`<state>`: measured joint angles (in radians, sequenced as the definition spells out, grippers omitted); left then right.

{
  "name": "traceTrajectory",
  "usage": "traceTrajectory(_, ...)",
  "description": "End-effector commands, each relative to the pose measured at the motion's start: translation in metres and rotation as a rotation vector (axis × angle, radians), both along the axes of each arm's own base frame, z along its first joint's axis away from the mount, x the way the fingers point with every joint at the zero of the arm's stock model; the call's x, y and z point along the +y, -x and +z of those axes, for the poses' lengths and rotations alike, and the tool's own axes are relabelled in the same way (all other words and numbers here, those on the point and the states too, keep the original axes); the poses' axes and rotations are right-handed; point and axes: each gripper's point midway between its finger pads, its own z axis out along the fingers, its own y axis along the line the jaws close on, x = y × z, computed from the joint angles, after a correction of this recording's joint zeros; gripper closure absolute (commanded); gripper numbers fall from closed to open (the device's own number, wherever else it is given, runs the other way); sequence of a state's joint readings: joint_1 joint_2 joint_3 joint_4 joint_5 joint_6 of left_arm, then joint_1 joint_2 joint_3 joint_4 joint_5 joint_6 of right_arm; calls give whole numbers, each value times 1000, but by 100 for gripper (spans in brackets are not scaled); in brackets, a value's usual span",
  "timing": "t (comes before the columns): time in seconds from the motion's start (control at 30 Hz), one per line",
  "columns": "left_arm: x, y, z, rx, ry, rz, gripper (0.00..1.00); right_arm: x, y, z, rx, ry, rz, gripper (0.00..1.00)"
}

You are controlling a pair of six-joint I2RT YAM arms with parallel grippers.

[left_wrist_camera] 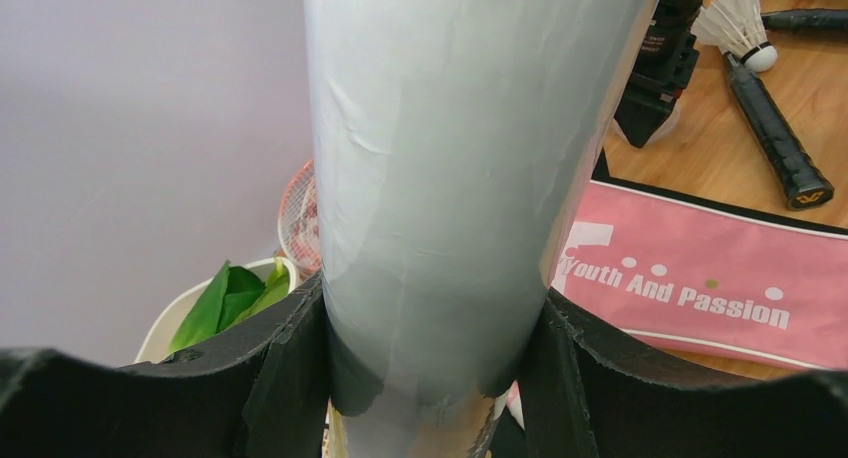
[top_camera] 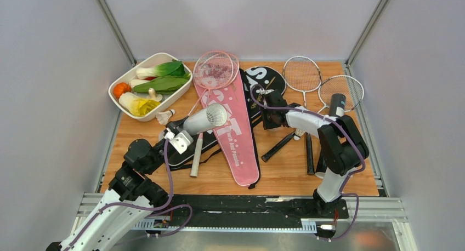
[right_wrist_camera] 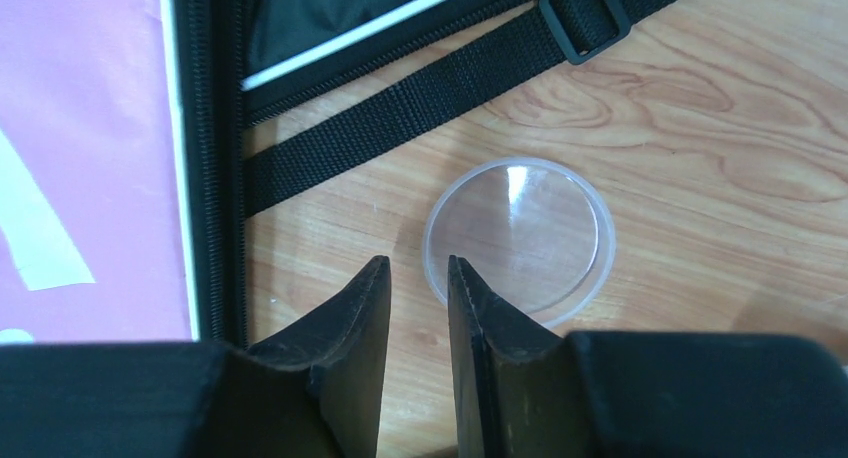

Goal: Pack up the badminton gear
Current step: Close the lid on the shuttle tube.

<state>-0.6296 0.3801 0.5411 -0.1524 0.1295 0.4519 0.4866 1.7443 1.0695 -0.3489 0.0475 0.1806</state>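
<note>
The wooden counter [top_camera: 285,174] is carrying the whole spread. The pink cover [top_camera: 233,136] is lying lengthwise down the middle, overlapping the black cover [top_camera: 268,78] beneath it. The pink racket [top_camera: 215,70] is resting at the far end of the pink cover. One silver racket [top_camera: 301,73] and a second [top_camera: 341,91] are lying far right, their dark handles crossing the counter beside the right arm.

The left gripper [top_camera: 185,131] is holding the white tube [top_camera: 204,119] off the counter above the pink cover's left edge, jaws clamped on its lower end. The white dish [top_camera: 164,102] of vegetables is sitting far left, with one shuttlecock [top_camera: 164,117] just beside it and another [top_camera: 299,134] near the handles.

The right gripper [right_wrist_camera: 418,278] is hovering low beside the black cover, jaws parted by a narrow gap over the left rim of a clear lid [right_wrist_camera: 520,240]. A black strap [right_wrist_camera: 420,108] is running just beyond it.
</note>
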Motion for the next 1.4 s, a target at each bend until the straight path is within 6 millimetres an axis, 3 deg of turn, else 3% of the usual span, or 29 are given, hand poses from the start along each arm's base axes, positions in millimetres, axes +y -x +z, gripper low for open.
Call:
traceTrajectory(0.0, -1, 1, 21, -58, 48, -5, 100, 4, -10, -2, -15, -3, 16, 70)
traceTrajectory(0.17, -2, 0, 21, -58, 50, -7, 100, -1, -9, -6, -11, 15, 5, 76)
traceTrajectory(0.4, -2, -1, 19, -47, 46, -5, 100, -1, -5, -6, -9, 11, 13, 97)
traceTrajectory(0.57, -1, -4, 19, -14, 57, 15, 100, 6, -8, 16, -54, -36, 36, 100)
traceTrajectory(0.7, -1, -6, 16, 25, 40, 25, 100, 17, -9, 66, -143, -133, 61, 100)
traceTrajectory(0.83, -2, -9, 12, 59, 28, 35, 100, 27, -3, 135, -280, -247, 96, 100)
traceTrajectory(1.0, -7, -13, 4, 110, -13, 26, 100, 45, 19, 246, -509, -379, 201, 100)
traceTrajectory(1.03, -9, -13, 3, 117, -22, 14, 100, 47, 28, 270, -556, -415, 230, 100)
traceTrajectory(1.07, -14, -13, -6, 143, -64, -11, 100, 58, 50, 307, -610, -495, 326, 100)
traceTrajectory(1.2, -22, -12, -12, 150, -115, -61, 100, 79, 98, 351, -653, -624, 512, 100)
traceTrajectory(1.37, -25, -15, -11, 123, -158, -80, 100, 100, 148, 377, -663, -717, 664, 100)
